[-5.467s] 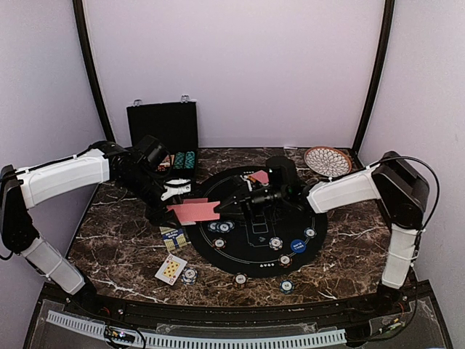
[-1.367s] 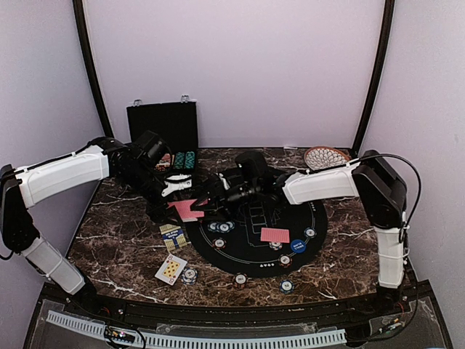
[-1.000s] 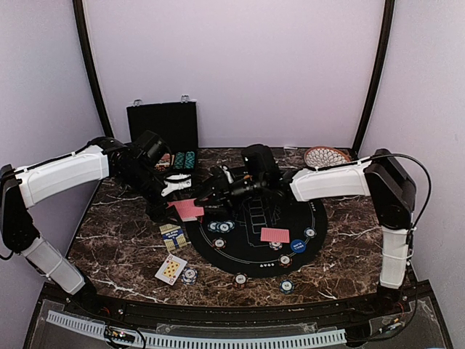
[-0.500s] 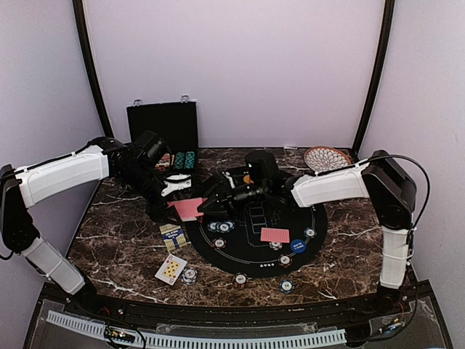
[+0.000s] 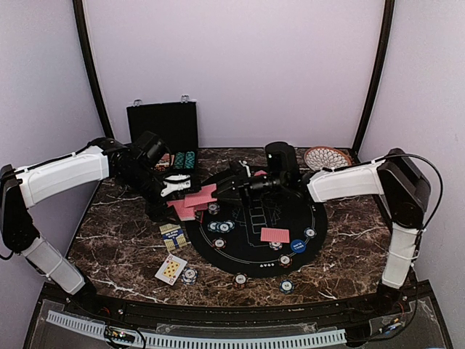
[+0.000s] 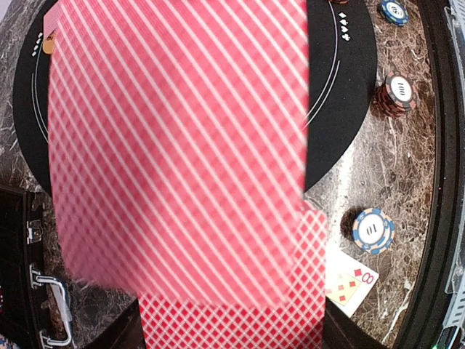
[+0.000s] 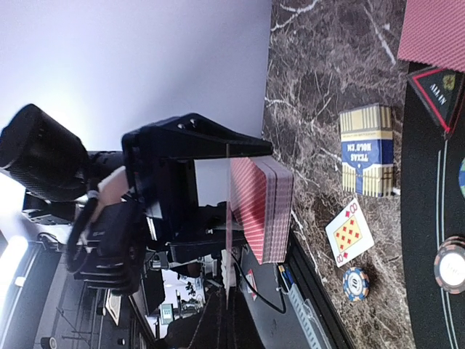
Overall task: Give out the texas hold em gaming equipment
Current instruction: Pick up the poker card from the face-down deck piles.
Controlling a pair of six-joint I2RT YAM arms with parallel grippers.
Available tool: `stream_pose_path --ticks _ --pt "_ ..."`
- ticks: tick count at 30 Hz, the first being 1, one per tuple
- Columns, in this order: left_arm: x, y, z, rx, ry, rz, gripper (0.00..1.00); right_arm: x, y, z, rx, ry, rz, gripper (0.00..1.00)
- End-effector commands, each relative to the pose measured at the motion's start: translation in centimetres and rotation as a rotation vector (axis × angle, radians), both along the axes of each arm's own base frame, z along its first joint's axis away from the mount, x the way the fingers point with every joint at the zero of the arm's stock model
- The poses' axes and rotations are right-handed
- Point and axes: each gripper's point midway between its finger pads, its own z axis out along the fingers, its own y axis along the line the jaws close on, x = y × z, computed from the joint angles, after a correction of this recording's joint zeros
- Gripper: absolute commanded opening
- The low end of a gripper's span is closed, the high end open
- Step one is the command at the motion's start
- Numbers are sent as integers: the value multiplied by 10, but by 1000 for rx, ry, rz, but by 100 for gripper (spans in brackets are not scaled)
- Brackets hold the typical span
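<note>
A black case (image 5: pixel 162 127) stands at the far left corner of the tabletop (image 5: pixel 116 240), with its lid upright. In front of it, the left jaws are closed on a deck of cards (image 5: pixel 183 211) with the red backs up. The deck is held over the tabletop, just beside the left edge of the round black mat (image 5: pixel 251 254). Nearer to the front edge lie a striped card box (image 5: pixel 172 236), a face-up card (image 5: pixel 171 268) and one chip (image 5: pixel 189 275) just beside that card. The right jaws are fully closed on a single card (image 5: pixel 201 197), held partly over the deck at the mat's left edge. On the mat there are a group of chips (image 5: pixel 221 226), a face-down card (image 5: pixel 275 235) and a blue disc (image 5: pixel 298 246). A patterned plate (image 5: pixel 327 160) sits at the far right corner.
</note>
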Motion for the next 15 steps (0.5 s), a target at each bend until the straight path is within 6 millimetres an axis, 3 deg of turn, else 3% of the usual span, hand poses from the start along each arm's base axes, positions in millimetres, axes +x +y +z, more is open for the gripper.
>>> stream_pose_path --ticks 1,7,15 --pt "-3 10 5 -4 -14 9 1 20 -27 17 21 -67 -56 0" --pt "-3 18 5 -2 -12 25 1 50 -48 2 -21 -68 -124 0" --pt "-6 19 12 -16 -12 27 0 84 -17 -44 -121 -59 -116 0"
